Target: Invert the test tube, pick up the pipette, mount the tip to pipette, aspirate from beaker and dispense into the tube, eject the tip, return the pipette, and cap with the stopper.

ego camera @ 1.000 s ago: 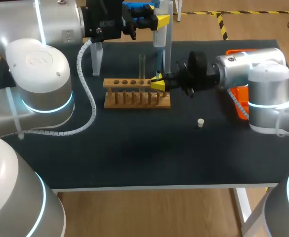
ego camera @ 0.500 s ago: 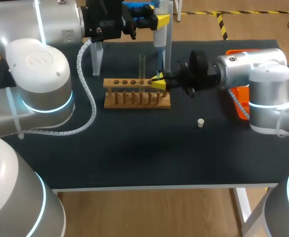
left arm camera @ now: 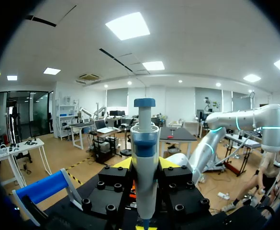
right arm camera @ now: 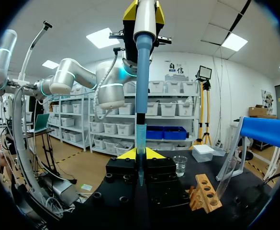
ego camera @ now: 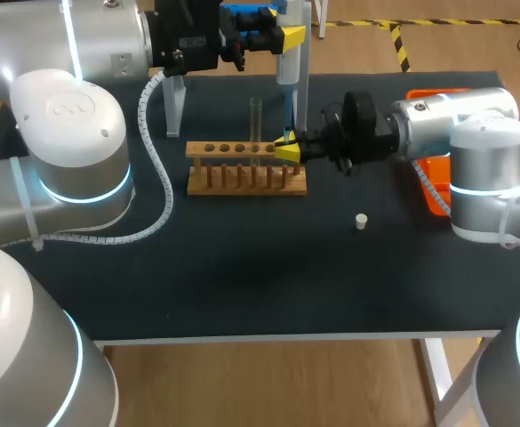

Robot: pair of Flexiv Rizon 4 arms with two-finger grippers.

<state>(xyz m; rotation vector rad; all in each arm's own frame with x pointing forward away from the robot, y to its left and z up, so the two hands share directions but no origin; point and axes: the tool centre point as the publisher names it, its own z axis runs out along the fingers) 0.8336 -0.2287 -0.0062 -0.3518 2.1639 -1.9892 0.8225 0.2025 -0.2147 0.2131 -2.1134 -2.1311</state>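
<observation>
My left gripper (ego camera: 282, 37) is shut on the white and blue pipette (ego camera: 291, 76), holding it upright above the back of the wooden rack (ego camera: 246, 166). In the left wrist view the pipette (left arm camera: 144, 158) stands between the yellow fingers of the left gripper (left arm camera: 144, 165). My right gripper (ego camera: 285, 148) is shut on the pale blue tip (right arm camera: 140, 143), which stands in line under the pipette's shaft (right arm camera: 141, 72) and meets its lower end. A glass test tube (ego camera: 256, 120) stands upright in the rack. The white stopper (ego camera: 360, 221) lies on the mat. The beaker (right arm camera: 180, 165) stands beyond the right gripper (right arm camera: 140, 155).
An orange tip box (ego camera: 434, 182) lies partly hidden behind my right arm. The clear pipette stand (ego camera: 175, 107) rises at the back left, and its blue holder (right arm camera: 266, 132) shows behind my left gripper. The dark mat (ego camera: 242, 267) covers the table's front.
My right gripper has edged slightly right with the tip. The left arm and the pipette have stayed where they were.
</observation>
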